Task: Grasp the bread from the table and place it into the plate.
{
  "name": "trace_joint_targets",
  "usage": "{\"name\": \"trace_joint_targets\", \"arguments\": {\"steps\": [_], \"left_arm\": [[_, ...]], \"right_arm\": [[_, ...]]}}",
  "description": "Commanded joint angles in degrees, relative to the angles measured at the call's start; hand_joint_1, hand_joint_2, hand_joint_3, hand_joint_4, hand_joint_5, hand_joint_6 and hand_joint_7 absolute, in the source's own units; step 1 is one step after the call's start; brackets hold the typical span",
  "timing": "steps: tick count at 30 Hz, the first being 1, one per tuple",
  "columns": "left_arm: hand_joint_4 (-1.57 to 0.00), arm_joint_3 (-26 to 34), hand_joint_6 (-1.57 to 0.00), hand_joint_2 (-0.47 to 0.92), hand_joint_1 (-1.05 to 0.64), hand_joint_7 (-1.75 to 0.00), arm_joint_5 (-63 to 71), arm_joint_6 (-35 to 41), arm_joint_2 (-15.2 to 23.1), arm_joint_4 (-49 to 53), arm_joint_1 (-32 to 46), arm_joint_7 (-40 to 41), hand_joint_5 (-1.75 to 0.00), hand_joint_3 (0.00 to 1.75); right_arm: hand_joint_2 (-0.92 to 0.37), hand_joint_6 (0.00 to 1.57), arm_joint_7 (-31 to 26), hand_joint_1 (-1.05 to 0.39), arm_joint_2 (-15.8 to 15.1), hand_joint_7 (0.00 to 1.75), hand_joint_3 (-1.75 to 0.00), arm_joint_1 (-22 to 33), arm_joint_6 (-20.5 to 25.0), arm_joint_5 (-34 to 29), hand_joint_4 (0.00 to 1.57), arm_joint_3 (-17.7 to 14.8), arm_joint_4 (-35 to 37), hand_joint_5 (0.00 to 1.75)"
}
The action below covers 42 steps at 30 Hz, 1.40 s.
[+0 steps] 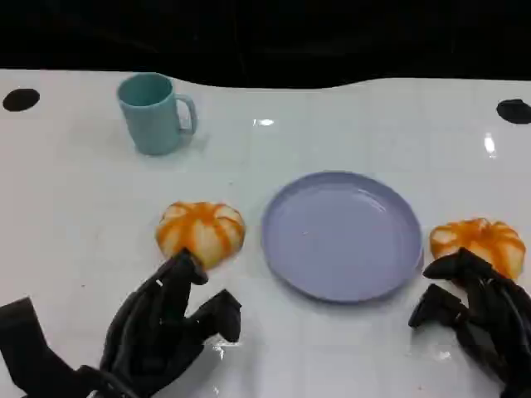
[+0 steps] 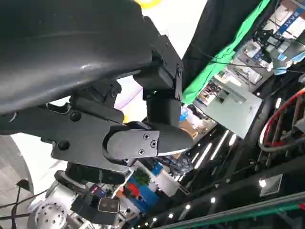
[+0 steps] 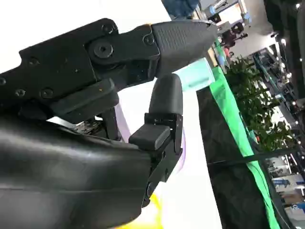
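On the white table, at nine o'clock from the plate: the left bread, just beside the rim but apart from it. At three o'clock from the plate: the right bread, also resting on the table, not yet in the plate. Toward eleven o'clock, well apart: a blue cup, upright. At six o'clock of the left bread: the left hand, fingers nearly closed and holding nothing, one fingertip up against the crust, touching or nearly so; cannot tell which. At seven o'clock of the right bread: the right hand, fingers apart around nothing, topmost fingertip at the edge of the crust. Looks like the reach before the grasp, on both sides. Judged risks from here: on closing with fingers only at the near edge and none on the far side, a push of the bread toward twelve o'clock instead of a wrap around it. With a hard squeeze, probably a dented or torn soft crust; with a light one, a drop on the way across. On a low swing toward the plate, a clipped rim and a plate shoved along the glossy surface. With both hands arriving together, crowding over the plate. Cup likely too far off to matter.
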Motion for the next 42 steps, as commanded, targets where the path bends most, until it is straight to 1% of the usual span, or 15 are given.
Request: {"name": "trace_joint_targets", "arguments": {"steps": [1,15,21,22,23,25,26,27,28,30,32,36,37,40,42], "left_arm": [[-0.83,0.37,-0.61,0.92,-0.58,-1.75,0.06,0.34,0.8,-0.46,0.12,0.01,-1.75,0.29],[-0.82,0.42,-0.6,0.92,-0.58,-1.74,0.08,1.04,0.82,-0.86,-0.26,0.95,-1.75,0.31],[-0.8,0.31,-0.58,0.92,-0.58,-1.74,1.87,-1.41,0.87,-0.57,-0.58,0.91,-1.75,0.35],[-0.8,-0.24,-0.58,0.92,-0.58,-1.74,3.9,-3.52,1.2,-0.84,-0.64,1.52,-1.75,0.35],[-0.7,-0.84,-0.5,0.92,-0.59,-1.6,6.09,-5.9,1.44,-1.16,-0.63,2.16,-1.75,0.4],[-0.64,-1.64,-0.45,0.92,-0.6,-1.5,9.44,-9.97,1.63,-1.51,-0.75,2.95,-1.75,0.44],[-0.57,-1.81,-0.47,0.92,-0.58,-1.19,10.29,-11.43,1.51,-1.71,-0.84,3.15,-1.66,0.41],[-0.54,-1.92,-0.49,0.92,-0.57,-1.0,10.77,-12.44,1.42,-1.77,-0.91,3.27,-1.59,0.38],[-0.53,-2.04,-0.51,0.92,-0.57,-0.89,11.21,-12.77,1.39,-2.28,-0.93,3.88,-1.55,0.37],[-0.55,-2.39,-0.6,0.92,-0.59,-0.5,12.7,-14.05,1.32,-3.38,-0.82,5.56,-1.26,0.24],[-0.52,-3.02,-0.61,0.92,-0.57,-0.31,14.26,-16.15,2.03,-4.21,-0.84,5.56,-1.11,0.23],[-0.46,-4.3,-0.57,0.92,-0.55,-0.16,19.0,-22.71,3.76,-4.45,-1.32,5.78,-0.95,0.21],[-0.45,-4.68,-0.56,0.92,-0.55,-0.15,21.36,-25.96,4.35,-3.95,-1.7,6.5,-0.93,0.21],[-0.34,-6.23,-0.54,0.92,-0.59,-0.11,32.8,-35.74,7.3,-3.26,-2.83,12.36,-0.86,0.22],[-0.3,-6.99,-0.52,0.92,-0.59,-0.09,38.12,-38.17,8.87,-3.75,-3.25,15.97,-0.83,0.21]], "right_arm": [[-0.92,0.62,-0.82,-0.52,-0.61,1.22,-0.26,1.02,0.7,-0.36,0.65,-0.21,-0.06,1.6],[-0.92,0.62,-1.32,-0.54,-0.89,1.23,-0.24,0.54,0.77,-0.74,0.65,-0.07,0.25,1.6],[-0.92,0.61,-1.15,-0.53,-0.71,1.23,-0.25,0.27,0.76,-0.74,0.65,-0.34,0.51,1.59],[-0.92,0.61,-1.13,-0.53,-0.63,1.23,-0.25,0.25,0.54,-0.76,0.65,-0.34,0.53,1.59],[-0.92,0.61,-1.08,-0.53,-0.59,1.23,-0.25,0.22,0.39,-0.77,0.65,-0.33,0.56,1.59],[-0.92,0.61,-1.06,-0.53,-0.59,1.23,-0.26,0.13,0.42,-0.78,0.65,-0.32,0.58,1.59],[-0.92,0.61,-1.25,-0.53,-0.66,1.23,-0.26,0.13,0.56,-0.93,0.65,-0.23,0.47,1.59],[-0.92,0.61,-1.4,-0.53,-0.7,1.23,-0.26,0.14,0.65,-1.04,0.65,-0.17,0.38,1.59],[-0.92,0.61,-1.24,-0.53,-0.73,1.23,-0.26,0.07,0.67,-0.98,0.65,-0.21,0.45,1.59],[-0.92,0.61,-0.89,-0.54,-0.69,1.22,-0.25,-0.07,1.01,-0.65,0.65,-0.36,0.51,1.59],[-0.92,0.62,-0.81,-0.55,-0.74,1.22,-0.25,-0.17,0.64,-0.84,0.65,-0.3,0.72,1.59],[-0.92,0.62,-1.55,-0.54,-0.66,1.19,-0.25,-0.08,0.45,-1.33,0.66,-0.09,0.47,1.55],[-0.92,0.63,-1.29,-0.54,-0.51,1.18,-0.25,-0.17,0.77,-0.89,0.66,-0.31,0.57,1.54],[-0.92,0.64,-0.4,-0.54,-0.44,1.15,-0.23,-0.35,2.4,0.16,0.68,-0.69,0.49,1.53],[-0.92,0.65,-0.69,-0.54,-0.47,1.14,-0.23,-0.19,2.01,-0.23,0.68,-0.58,0.35,1.54]]}}
